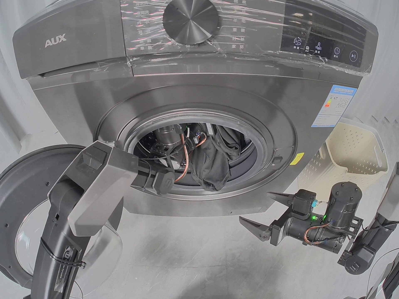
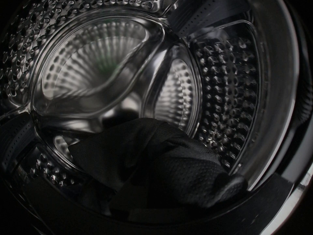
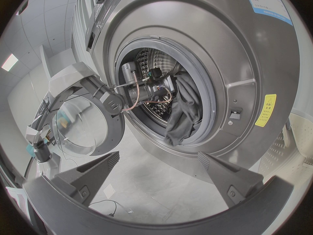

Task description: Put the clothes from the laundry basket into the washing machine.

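**A:** How are the fingers set?

**B:** The right gripper (image 1: pixel 254 207) is held low before the washing machine (image 1: pixel 83 104), its fingers (image 3: pixel 228 177) apart with nothing between them. The left gripper (image 1: pixel 198 140) is sunk into the drum (image 2: pixel 97 59) against a dark garment (image 1: pixel 212 162), most likely gripping it.

**A:** How much is done?

**B:** The garment is draped over the door seal (image 1: pixel 266 146), part inside and part hung out. The step is judged nearly done: release and a push inward are left. Of the laundry basket (image 1: pixel 357 154), beside the machine on the right, bare wall is seen.

**A:** And around?

**B:** The door (image 1: pixel 25 196) is swung open at the left. A pale grey floor (image 1: pixel 187 250) is laid beneath.
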`<state>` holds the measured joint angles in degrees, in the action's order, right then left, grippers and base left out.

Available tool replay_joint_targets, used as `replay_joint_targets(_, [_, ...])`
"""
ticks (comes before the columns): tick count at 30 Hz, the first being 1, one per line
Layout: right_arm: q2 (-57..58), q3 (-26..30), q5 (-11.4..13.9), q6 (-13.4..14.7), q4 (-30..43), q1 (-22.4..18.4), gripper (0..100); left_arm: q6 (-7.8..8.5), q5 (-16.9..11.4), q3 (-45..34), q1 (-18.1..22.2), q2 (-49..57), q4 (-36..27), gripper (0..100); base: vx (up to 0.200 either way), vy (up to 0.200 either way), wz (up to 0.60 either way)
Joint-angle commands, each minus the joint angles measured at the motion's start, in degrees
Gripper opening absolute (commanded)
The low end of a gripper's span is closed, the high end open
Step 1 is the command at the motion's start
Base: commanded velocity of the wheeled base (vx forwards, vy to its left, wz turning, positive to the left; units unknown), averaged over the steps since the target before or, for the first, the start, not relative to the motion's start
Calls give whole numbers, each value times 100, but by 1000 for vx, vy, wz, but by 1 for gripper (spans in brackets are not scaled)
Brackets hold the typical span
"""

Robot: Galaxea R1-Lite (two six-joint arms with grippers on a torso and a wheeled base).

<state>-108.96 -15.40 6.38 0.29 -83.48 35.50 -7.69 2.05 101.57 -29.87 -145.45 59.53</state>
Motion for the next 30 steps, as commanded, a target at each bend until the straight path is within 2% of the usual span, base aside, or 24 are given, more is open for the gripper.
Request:
replay_joint_targets(1, [-82,2,4,6,-1,18,100,-92,305,1302,183,-660,-741,0,0,0,0])
replay_joint_targets(5, [-82,2,4,6,-1,18,100,-92,384,1302,253,-660,-785,0,0,0,0])
replay_joint_targets(6, [-90,2,4,6,-1,18,100,-92,384,1302,262,-660,-785,100,0,0,0])
replay_joint_targets(10, [-90,2,4,6,-1,18,100,-136,428,1198,253,-617,-917,100,0,0,0])
replay_joint_targets(13, [-82,2,4,6,-1,10,100,-215,472,442,209,-318,-1163,100,0,0,0])
replay_joint_targets(14, [-82,2,4,6,-1,10,100,-215,472,442,209,-318,-1163,100,0,0,0])
replay_joint_targets(15, [-82,2,4,6,-1,10,100,-250,402,-234,183,25,-1347,100,0,0,0])
replay_joint_targets(17, [-82,2,4,6,-1,10,100,-259,314,-850,113,385,-1558,100,0,0,0])
replay_joint_targets(20, [-82,2,4,6,-1,18,100,-268,-47,-1561,34,860,-1857,100,0,0,0])
replay_joint_targets(22, [-82,2,4,-3,-1,18,100,-259,-187,-1887,-37,1045,-1954,100,0,0,0])
replay_joint_targets(24, [-73,-7,4,-3,-1,18,100,-242,-301,-2054,-107,1097,-1962,100,0,0,0])
replay_joint_targets(30, [-73,-7,4,-3,-1,18,100,-189,-354,-1983,-186,816,-1989,100,0,0,0])
